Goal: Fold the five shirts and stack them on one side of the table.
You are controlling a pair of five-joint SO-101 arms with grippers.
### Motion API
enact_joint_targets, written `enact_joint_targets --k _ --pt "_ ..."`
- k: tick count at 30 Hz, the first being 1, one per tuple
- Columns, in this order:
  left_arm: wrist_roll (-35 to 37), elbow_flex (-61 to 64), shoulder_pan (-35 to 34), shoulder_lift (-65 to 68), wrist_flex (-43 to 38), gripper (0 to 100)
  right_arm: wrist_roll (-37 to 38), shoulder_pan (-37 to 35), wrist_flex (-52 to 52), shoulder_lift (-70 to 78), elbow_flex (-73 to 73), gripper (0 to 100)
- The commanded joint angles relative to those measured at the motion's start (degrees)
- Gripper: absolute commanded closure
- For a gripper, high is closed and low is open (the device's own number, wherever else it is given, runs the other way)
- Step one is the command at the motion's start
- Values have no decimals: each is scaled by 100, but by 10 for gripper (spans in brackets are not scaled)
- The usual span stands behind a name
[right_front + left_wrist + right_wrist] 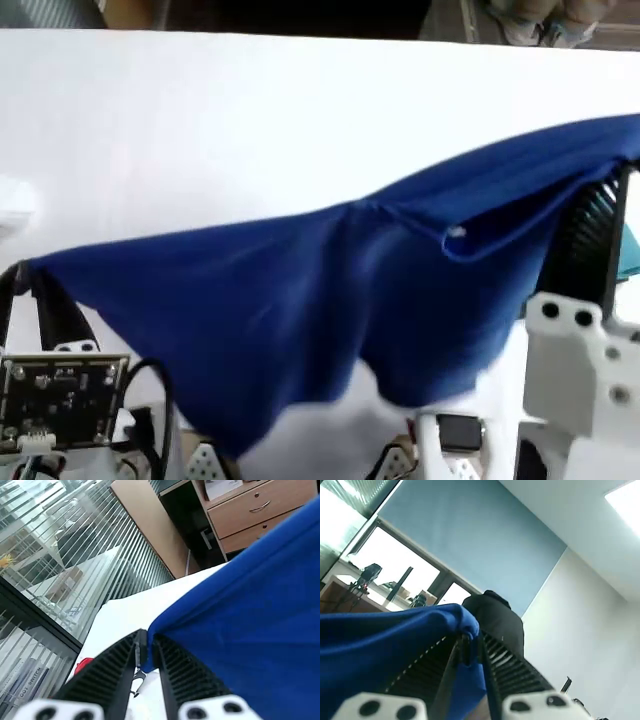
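The worktop (250, 120) is a plain white surface that spans the high view from side to side, its far edge meeting a dark strip of room behind. At its left edge lies a small pale thing (12, 208), too blurred to name. A teal thing (630, 252) shows at the right edge, mostly cut off. The blue shirt (330, 300) hangs over the near half; whether its lowest fold touches the surface cannot be told. In the left wrist view a small red thing (83, 665) sits near the worktop's edge.
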Motion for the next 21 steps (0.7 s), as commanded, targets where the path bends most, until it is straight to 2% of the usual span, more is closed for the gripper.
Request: enact_joint_targets --k 1,5,7,12,21 --pt "-114 13 -97 -9 -343 975 9 -13 22 -4 -132 978" --pt "-141 57 26 26 -1055 975 246 -101 -13 22 -97 978" --pt "-176 136 387 97 -1222 975 475 -426 4 127 -97 978" --pt "-352 145 1240 589 -1002 975 695 -585 22 286 -97 978" --pt "-853 -189 1275 668 -844 975 721 -602 22 277 -97 978"
